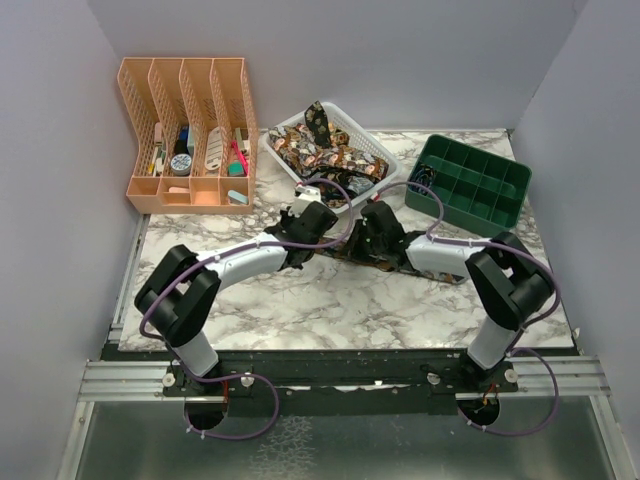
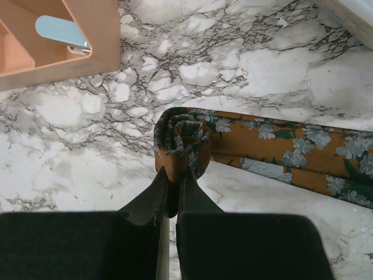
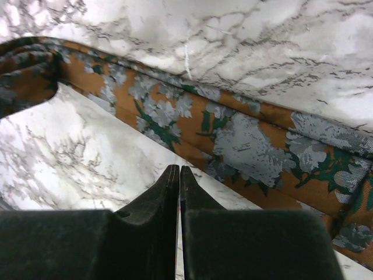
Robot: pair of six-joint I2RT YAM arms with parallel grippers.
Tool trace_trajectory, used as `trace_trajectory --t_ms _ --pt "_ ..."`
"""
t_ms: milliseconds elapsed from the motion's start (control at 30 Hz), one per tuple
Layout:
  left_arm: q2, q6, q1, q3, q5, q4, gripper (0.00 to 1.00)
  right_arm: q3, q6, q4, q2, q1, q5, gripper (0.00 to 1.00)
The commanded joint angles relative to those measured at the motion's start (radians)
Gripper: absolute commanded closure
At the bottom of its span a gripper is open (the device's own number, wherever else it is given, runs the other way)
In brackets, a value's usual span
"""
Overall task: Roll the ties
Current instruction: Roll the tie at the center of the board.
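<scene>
Pinching the coiled end of an orange flowered tie (image 2: 182, 140), the left gripper (image 2: 173, 177) is clamped tight on it. The rest of the tie lies flat across the marble tabletop (image 2: 262, 64). The right gripper (image 3: 179, 172) is closed on nothing, just beside the flat stretch.

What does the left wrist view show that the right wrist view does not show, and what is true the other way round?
Only the left wrist view: the shut left pincer, pinching the rolled end of the orange floral fabric tie, and a corner of the peach plastic organiser holding a light blue object.
Only the right wrist view: the shut right pincer, holding nothing, its tips just short of a flat stretch of the tie with large grey-blue flowers.
Both: the same tie lying on the white marble-patterned table.
</scene>
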Motion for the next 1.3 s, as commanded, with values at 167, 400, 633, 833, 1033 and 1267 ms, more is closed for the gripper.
trace_trajectory --t_ms 167,400,633,833,1033,1267 --pt "0.062 0.074 -0.008 0.039 -0.053 0.039 1.00 -0.001 -0.002 -0.017 0.047 -0.012 -0.009 0.90" --pt "0.100 0.052 -0.021 0.042 0.015 0.075 1.00 -0.010 0.002 -0.024 -0.013 -0.016 0.004 0.90" --pt "0.136 0.008 -0.028 0.047 0.153 0.094 0.82 -0.039 0.003 -0.032 -0.093 -0.033 0.038 0.88" --pt "0.155 -0.032 -0.027 0.068 0.273 0.099 0.49 -0.047 -0.006 -0.045 -0.120 -0.048 0.040 0.87" --pt "0.063 -0.059 -0.025 0.071 0.326 0.093 0.26 -0.050 -0.005 -0.044 -0.132 -0.061 0.021 0.86" --pt "-0.113 -0.092 0.015 0.057 0.386 0.049 0.01 -0.017 -0.018 -0.018 -0.118 -0.063 -0.054 0.80"
